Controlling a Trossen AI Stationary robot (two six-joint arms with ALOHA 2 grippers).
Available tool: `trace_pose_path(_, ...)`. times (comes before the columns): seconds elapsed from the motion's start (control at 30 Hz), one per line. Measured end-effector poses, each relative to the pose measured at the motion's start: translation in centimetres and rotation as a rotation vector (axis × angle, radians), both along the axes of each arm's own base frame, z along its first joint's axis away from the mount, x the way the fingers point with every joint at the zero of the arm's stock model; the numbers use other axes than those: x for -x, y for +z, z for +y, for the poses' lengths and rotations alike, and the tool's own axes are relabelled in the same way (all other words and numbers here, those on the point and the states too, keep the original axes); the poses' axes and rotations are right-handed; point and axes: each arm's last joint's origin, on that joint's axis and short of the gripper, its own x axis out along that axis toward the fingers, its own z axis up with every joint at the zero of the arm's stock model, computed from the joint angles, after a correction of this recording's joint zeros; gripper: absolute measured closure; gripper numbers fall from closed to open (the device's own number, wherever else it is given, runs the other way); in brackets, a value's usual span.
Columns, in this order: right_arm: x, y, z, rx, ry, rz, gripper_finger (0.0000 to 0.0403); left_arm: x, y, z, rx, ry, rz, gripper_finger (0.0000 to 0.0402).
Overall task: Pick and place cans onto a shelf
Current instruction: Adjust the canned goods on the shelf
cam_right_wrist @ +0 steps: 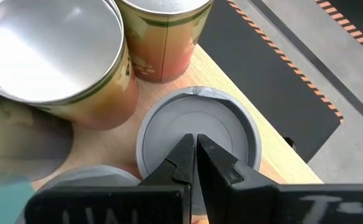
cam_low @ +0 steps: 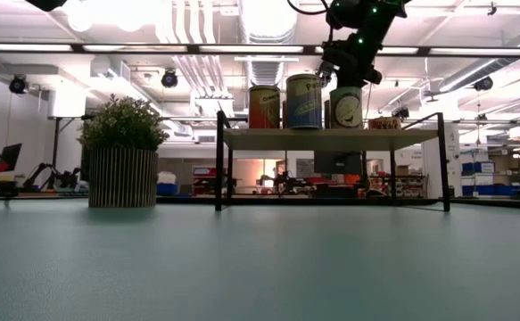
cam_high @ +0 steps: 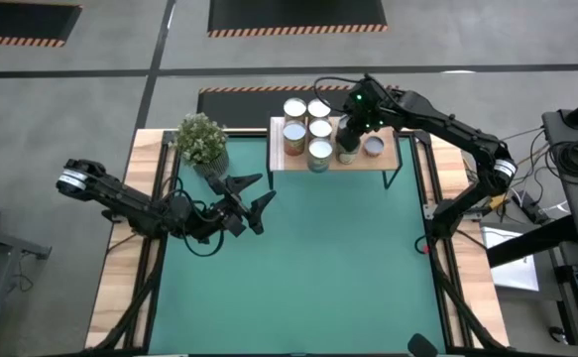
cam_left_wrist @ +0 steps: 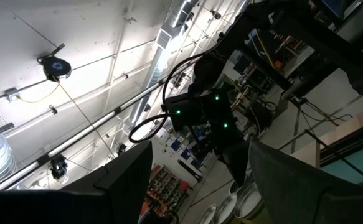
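The right gripper [cam_right_wrist: 193, 163] has its fingers pressed together with nothing between them, their tips just above the grey top of a low tin [cam_right_wrist: 197, 134] on the shelf [cam_right_wrist: 256, 93]. From above, this gripper [cam_high: 351, 134] hangs over the shelf's right half, beside the low tin [cam_high: 374, 146] near the board's right end.

On the shelf [cam_high: 393, 159] I count eight cans in the high view: four tall ones in a square block [cam_high: 306, 119], one [cam_high: 319, 154] at the front edge, two partly hidden under the gripper, and the low tin (the low view shows only some of them, with one can [cam_low: 346, 108] below the gripper standing upright).

The left gripper [cam_high: 252, 203] waits over the green mat [cam_high: 338, 268], fingers spread wide and holding nothing, just beside one potted plant [cam_high: 202, 142] at the mat's back left corner.
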Motion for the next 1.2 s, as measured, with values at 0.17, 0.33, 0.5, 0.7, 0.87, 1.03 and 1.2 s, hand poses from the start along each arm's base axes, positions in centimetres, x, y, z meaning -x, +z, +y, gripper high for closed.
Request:
trace_pose_path(0.17, -0.1, 0.0, 0.1, 0.003, 0.004, -0.001, 0.0394, 0.0, 0.0, 0.0, 0.0, 0.0, 0.0, 0.0152)
trace_pose_path(0.33, -0.3, 0.0, 0.3, 0.005, 0.014, -0.001, 0.0394, 0.0, 0.0, 0.0, 0.0, 0.0, 0.0, 0.0152)
trace_pose_path(0.5, -0.2, 0.3, 0.4, 0.03, 0.004, -0.008, 0.0394, 0.0, 0.0, 0.0, 0.009, 0.014, 0.001, 0.0153)
trace_pose_path(0.7, 0.8, 2.3, 1.4, 0.08, 0.005, -0.056, 0.0394, -0.2, 1.4, 0.3, 0.089, 0.142, 0.005, 0.0208)
trace_pose_path(0.87, 2.2, 4.6, 4.2, 0.124, 0.054, -0.135, 0.0394, -1.2, 2.3, 0.4, 0.166, 0.185, 0.059, 0.0314)
trace_pose_path(1.03, 3.0, 5.7, 7.8, 0.15, 0.142, -0.227, 0.0394, -2.0, 2.9, 1.8, 0.209, 0.221, 0.12, 0.0393)
trace_pose_path(1.2, 4.2, 5.4, 10.5, 0.177, 0.187, -0.3, 0.0394, -2.9, 4.5, 4.1, 0.203, 0.232, 0.212, 0.0397)
